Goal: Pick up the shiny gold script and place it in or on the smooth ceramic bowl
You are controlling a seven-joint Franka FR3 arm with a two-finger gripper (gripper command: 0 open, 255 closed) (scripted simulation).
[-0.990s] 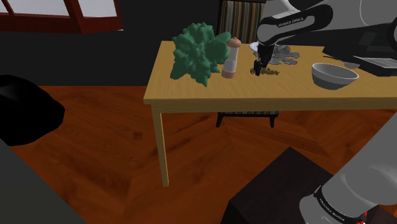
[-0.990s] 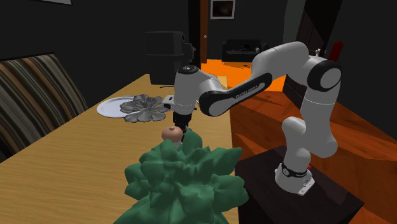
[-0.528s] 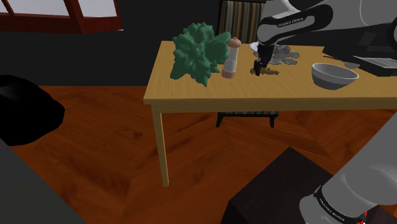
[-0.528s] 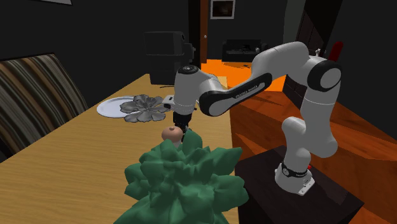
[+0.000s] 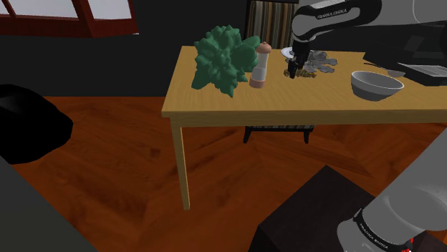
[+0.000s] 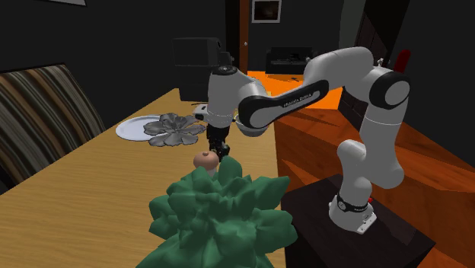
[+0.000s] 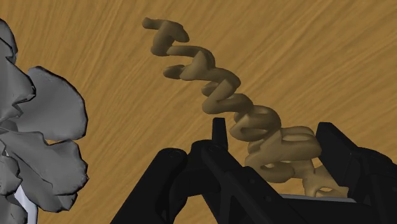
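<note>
A pale wooden bench (image 5: 236,104) on slim legs stands on a glossy red-brown plank floor (image 5: 107,172). Behind it is a striped upholstered chair (image 5: 268,20). The walls are dark, with a red-framed window (image 5: 107,11).

White lettering reading "FRANKA EMIKA" runs along the dark band of the arm's forearm (image 5: 337,13). In the second exterior view the same band carries white lettering too small to read. The gold script (image 7: 242,108) forms a cursive word, but its letters cannot be made out.

Script (image 7: 219,86) now aloft (between the fingers (image 7: 347,153))
</note>
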